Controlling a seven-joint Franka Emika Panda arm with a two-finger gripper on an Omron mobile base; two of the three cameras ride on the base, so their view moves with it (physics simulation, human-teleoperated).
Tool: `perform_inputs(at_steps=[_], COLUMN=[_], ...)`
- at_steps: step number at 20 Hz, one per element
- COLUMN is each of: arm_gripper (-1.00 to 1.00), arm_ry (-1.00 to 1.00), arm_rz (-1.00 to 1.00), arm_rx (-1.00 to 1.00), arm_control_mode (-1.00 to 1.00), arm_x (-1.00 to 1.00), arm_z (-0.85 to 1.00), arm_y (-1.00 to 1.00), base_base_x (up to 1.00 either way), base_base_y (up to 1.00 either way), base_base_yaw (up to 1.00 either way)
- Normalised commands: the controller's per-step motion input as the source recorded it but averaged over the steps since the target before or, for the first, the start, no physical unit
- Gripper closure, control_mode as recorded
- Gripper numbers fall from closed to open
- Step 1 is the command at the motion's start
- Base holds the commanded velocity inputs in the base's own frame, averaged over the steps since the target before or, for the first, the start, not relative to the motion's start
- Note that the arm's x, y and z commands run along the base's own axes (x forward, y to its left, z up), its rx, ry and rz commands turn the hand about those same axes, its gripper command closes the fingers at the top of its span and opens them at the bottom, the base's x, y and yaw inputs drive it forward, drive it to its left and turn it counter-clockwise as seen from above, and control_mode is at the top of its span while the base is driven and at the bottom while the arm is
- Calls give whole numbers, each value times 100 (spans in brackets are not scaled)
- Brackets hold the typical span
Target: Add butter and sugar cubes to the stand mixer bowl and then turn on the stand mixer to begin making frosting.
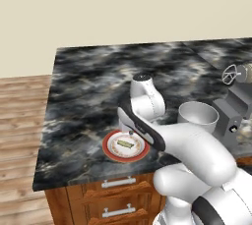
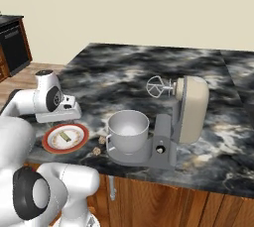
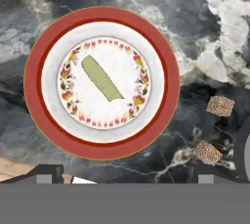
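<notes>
The butter (image 3: 101, 78), a pale yellow-green stick, lies at a slant in the middle of a red-rimmed white plate (image 3: 102, 17). My gripper (image 3: 129, 175) hovers straight above the plate, open, its finger tips (image 3: 49, 174) wide apart with nothing between them. Two tan sugar cubes (image 3: 220, 105) (image 3: 209, 152) rest on the counter between the plate and the mixer. In the right base view the hand (image 2: 62, 114) hangs over the plate (image 2: 49, 144), and the cubes (image 2: 101, 140) lie beside the silver stand mixer bowl (image 2: 128, 129). The bowl sits on the stand mixer (image 2: 191, 107), whose beige head is tilted up.
The dark marble counter (image 1: 98, 81) stretches far behind the plate. Its front edge runs just below the plate, above wooden drawers (image 1: 118, 184). The whisk (image 2: 156, 87) sticks out over the bowl. A dark oven (image 2: 12, 42) stands at the far left.
</notes>
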Motion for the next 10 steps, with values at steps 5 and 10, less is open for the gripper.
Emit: perform_inputs(at_steps=[5,10], arm_gripper=[-100,-100], arm_ry=[9,2], arm_rz=[4,0], arm_rx=[-1,-4], arm_control_mode=[-100,-100], arm_x=[30,24], arm_z=[-42,-38], arm_y=[9,31], base_base_x=[0,0], base_base_y=[0,0], base_base_yaw=[0,0])
